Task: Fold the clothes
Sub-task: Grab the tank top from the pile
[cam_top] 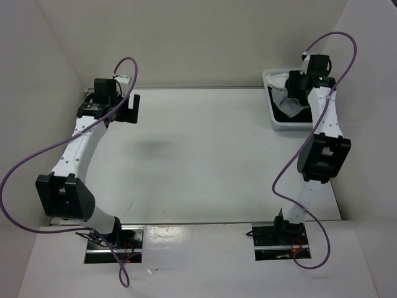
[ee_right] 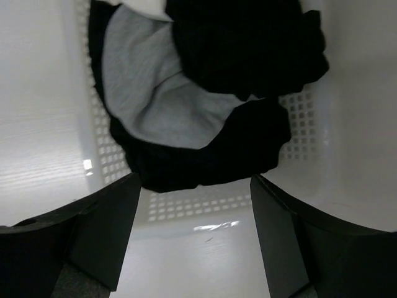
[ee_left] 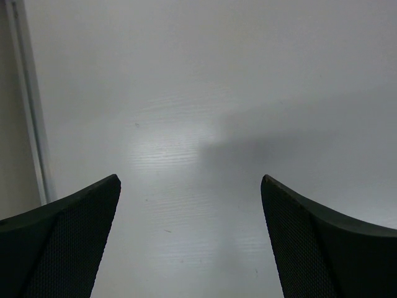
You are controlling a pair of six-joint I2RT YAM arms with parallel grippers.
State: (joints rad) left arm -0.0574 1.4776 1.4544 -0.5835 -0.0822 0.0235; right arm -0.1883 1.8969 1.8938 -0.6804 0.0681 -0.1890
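The black clothes [ee_right: 208,161] lie crumpled in a white perforated basket [ee_right: 298,124], wrapped around a grey garment [ee_right: 161,105]. In the top view the dark heap [cam_top: 291,110] shows in the basket [cam_top: 277,124] at the table's back right. My right gripper [ee_right: 195,186] hangs over the basket, jaws apart, and the black fabric's near edge lies just past its fingertips with nothing between them. My left gripper [ee_left: 191,180] is open over bare table; in the top view this left gripper [cam_top: 131,108] is at the back left.
A white garment [ee_right: 149,6] peeks out at the top of the heap, and it shows as a white cloth [cam_top: 277,93] in the basket's left part. White walls enclose the table on the left, back and right. A wall edge strip [ee_left: 28,105] runs beside my left gripper.
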